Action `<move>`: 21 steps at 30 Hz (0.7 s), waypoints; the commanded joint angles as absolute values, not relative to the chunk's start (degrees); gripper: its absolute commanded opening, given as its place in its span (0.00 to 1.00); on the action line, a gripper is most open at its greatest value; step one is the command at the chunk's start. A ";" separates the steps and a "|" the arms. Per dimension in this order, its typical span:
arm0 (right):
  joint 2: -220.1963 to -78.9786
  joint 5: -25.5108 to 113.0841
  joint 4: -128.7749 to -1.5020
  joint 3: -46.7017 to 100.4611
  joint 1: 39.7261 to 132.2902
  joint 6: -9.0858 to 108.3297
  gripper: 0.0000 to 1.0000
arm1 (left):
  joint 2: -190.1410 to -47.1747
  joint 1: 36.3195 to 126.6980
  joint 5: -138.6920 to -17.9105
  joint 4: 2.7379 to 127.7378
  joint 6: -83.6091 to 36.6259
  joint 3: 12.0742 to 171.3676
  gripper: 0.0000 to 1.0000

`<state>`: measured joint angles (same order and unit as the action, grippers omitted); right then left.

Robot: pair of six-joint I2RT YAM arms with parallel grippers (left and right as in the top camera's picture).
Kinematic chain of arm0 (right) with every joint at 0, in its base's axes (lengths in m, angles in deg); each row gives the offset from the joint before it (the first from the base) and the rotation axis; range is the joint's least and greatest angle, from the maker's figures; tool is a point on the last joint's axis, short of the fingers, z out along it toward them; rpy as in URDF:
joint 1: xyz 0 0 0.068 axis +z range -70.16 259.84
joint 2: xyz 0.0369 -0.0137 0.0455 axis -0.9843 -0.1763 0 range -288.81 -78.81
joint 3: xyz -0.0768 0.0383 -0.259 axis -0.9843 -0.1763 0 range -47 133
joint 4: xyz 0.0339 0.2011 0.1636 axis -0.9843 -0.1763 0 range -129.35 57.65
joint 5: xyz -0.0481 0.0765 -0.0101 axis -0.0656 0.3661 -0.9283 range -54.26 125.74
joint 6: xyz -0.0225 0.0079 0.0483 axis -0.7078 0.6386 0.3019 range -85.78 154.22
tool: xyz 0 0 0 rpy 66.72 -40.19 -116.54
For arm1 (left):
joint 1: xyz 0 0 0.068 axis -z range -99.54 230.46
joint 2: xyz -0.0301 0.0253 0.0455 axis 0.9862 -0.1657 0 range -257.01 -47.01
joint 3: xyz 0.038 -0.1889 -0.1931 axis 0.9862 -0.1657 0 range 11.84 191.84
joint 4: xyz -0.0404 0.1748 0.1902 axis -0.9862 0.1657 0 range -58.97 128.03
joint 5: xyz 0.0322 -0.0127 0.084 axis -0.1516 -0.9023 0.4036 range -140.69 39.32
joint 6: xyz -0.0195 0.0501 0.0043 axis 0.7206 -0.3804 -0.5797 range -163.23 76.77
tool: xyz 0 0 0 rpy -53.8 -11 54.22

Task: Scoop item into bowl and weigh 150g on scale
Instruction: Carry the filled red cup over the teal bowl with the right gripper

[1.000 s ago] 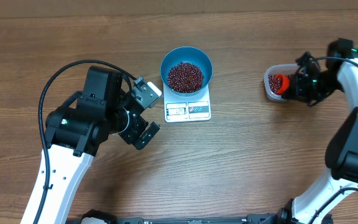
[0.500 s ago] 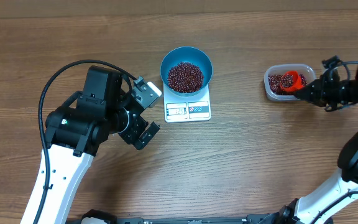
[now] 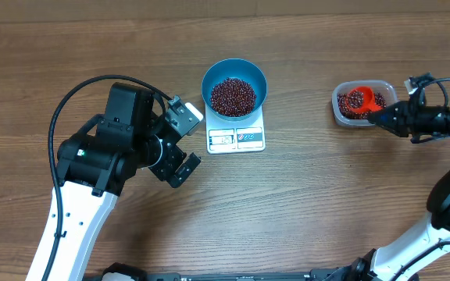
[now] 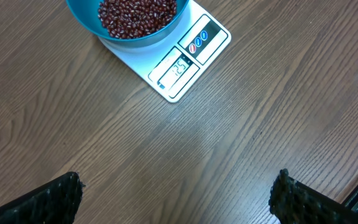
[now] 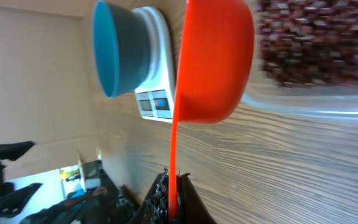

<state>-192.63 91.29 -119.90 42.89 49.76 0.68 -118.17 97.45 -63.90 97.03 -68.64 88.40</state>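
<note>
The blue bowl [image 3: 234, 78] stands on the white scale [image 3: 236, 140] and holds a heap of maroon beans [image 3: 233, 95]. To its left, my left gripper [image 3: 187, 144] hovers open over bare wood, empty. In the left wrist view the bowl [image 4: 86, 15], its beans [image 4: 135, 12] and the scale [image 4: 188, 62] lie ahead of the wide-apart fingers [image 4: 48, 199]. My right gripper [image 3: 387, 117] is shut on the handle of an orange scoop [image 3: 360, 99], whose cup is held above a clear tub [image 3: 340, 109] of beans. The right wrist view shows the scoop [image 5: 213, 62] and the pinched handle [image 5: 173, 155].
The clear tub [image 5: 303, 102] sits at the table's right side, well apart from the scale [image 5: 157, 99]. My left arm's black body and cable [image 3: 92, 148] fill the left of the table. Bare wood lies between scale and tub.
My right arm has pulled back to the right and turned. The scoop has shifted from the tub's left part to its middle. The left arm has not moved.
</note>
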 commanded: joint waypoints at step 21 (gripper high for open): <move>-184.68 85.24 -100.67 55.37 84.62 25.30 0.04 | -118.28 97.37 -64.18 96.81 -68.07 89.73 1.00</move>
<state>-186.54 90.22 -103.36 53.93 80.42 20.99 -118.17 97.45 -63.92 97.05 -68.64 88.40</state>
